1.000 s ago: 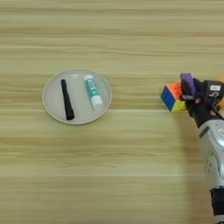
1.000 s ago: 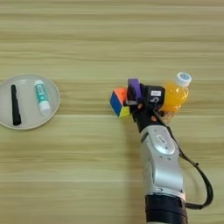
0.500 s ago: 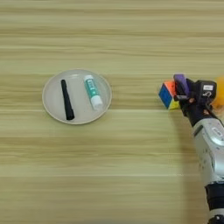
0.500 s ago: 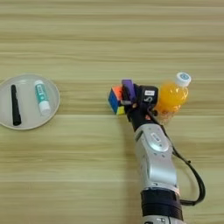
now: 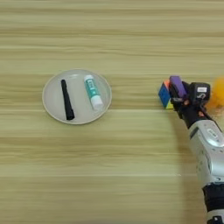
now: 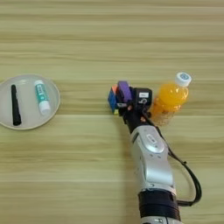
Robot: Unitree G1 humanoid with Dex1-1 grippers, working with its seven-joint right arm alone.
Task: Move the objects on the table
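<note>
The silver forearm (image 6: 151,162) rises from the bottom edge, leaning slightly left, its black gripper (image 6: 127,98) clenched on the small purple block (image 6: 124,90); the block sits against the multicoloured puzzle cube (image 6: 113,98) (whether resting on it or just above, I cannot tell); the orange juice bottle (image 6: 169,99) stands upright just right of the gripper, white cap on top; on the wooden table (image 5: 109,35), well apart to the left, a round grey plate (image 5: 53,105) holds a black pen (image 5: 66,99) and a white-and-teal glue stick (image 5: 92,91), side by side.
</note>
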